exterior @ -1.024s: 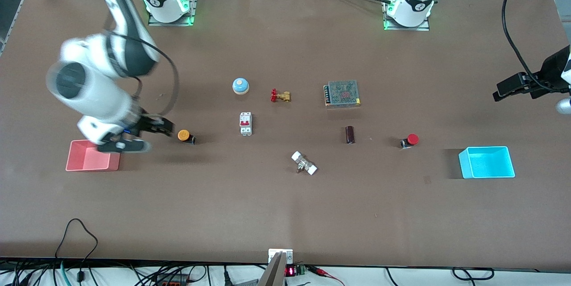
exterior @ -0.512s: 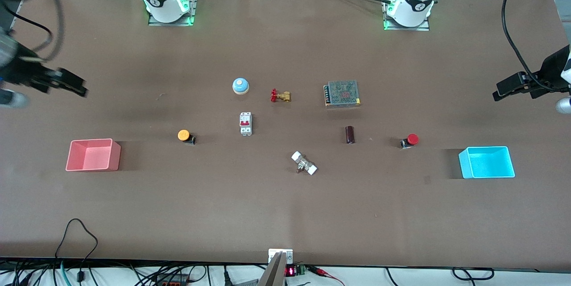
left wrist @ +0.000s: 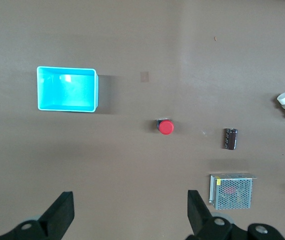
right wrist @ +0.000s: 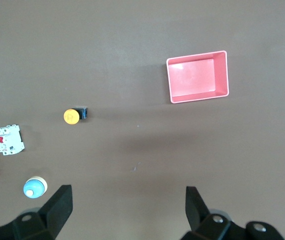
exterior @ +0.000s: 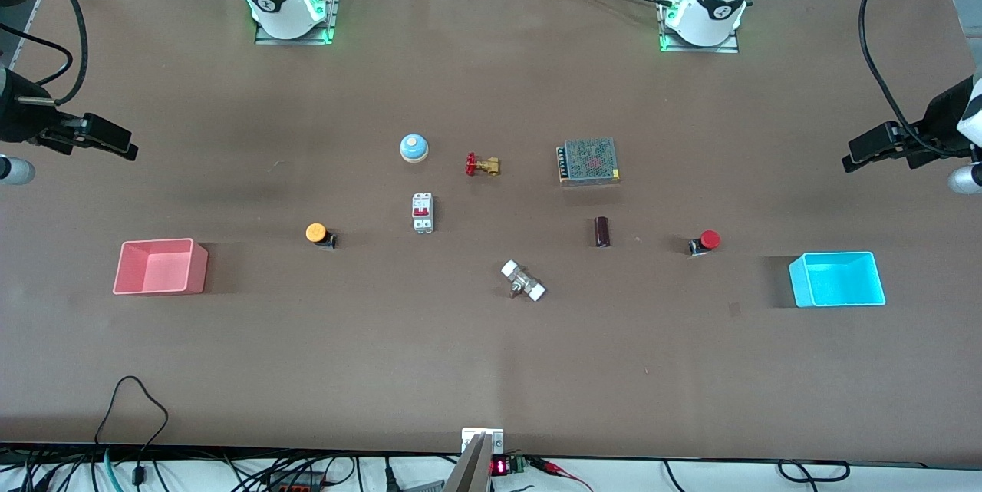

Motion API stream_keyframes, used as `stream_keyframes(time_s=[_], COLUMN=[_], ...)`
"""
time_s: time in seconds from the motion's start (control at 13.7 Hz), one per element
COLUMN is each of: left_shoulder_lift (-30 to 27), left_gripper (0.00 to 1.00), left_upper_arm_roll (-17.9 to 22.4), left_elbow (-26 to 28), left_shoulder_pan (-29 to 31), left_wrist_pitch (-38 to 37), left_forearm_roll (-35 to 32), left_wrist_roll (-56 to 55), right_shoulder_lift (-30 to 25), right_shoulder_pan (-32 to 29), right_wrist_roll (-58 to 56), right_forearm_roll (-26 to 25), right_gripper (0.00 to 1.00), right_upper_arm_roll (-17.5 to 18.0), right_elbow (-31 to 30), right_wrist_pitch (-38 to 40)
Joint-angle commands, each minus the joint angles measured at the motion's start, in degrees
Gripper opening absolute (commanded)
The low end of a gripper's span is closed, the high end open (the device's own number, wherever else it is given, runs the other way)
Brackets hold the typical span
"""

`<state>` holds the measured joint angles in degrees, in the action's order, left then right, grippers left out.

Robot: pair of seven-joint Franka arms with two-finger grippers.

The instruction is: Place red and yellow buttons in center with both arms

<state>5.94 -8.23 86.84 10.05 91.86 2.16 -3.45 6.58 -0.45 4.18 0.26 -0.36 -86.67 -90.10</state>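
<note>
We hold both arms high at the table ends, clear of all parts. The left gripper (exterior: 863, 156) hangs over bare tabletop at the left arm's end, fingers (left wrist: 60, 212) spread wide and empty. The right gripper (exterior: 115, 143) hangs over bare tabletop at the right arm's end, fingers (right wrist: 57, 204) equally wide and empty.

The small push button with the round red cap (exterior: 704, 242) lies on its side on the flat matte brown tabletop (exterior: 491, 369), near the cyan plastic tray (exterior: 837, 279), toward the left arm's end. The small push button with the orange-yellow cap (exterior: 319, 234) also lies on its side, between the pink plastic tray (exterior: 159, 266) and the white circuit breaker with red switches (exterior: 423, 212). Neither button appears to have reached the centre.

Judged risks from here:
- Each cap is round. Fingers closing across it may squeeze the button out sideways or roll it.
- The centre is crowded. The white-ended metal fitting (exterior: 523, 281), the dark cylindrical capacitor (exterior: 602, 232) and the circuit breaker may be knocked at set-down.
- Both arms converging on the centre together may collide.
- The brass valve with red handwheel (exterior: 482, 164) shares the buttons' colours and could be mistaken for them.
</note>
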Motion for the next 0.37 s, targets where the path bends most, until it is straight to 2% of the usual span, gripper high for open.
stream_keyframes(time_s=[0.0,0.29], left_shoulder_lift=[-1.37,-1.29], left_gripper=[1.0,1.0], left_upper_arm_roll=[-0.56,-0.47], left_elbow=[1.05,1.05], left_shoulder_pan=[0.32,0.32], left_wrist_pitch=[-0.46,-0.37], left_forearm_roll=[-1.02,-1.1], left_wrist_roll=[-0.24,-0.15], right_shoulder_lift=[-0.34,-0.43], right_shoulder_pan=[-0.08,-0.25], right_wrist_roll=[-0.58,-0.66], right_forearm_roll=[0.44,0.44], right_gripper=[1.0,1.0], right_upper_arm_roll=[0.18,0.09], right_elbow=[0.18,-0.26], right_wrist_pitch=[0.89,0.98])
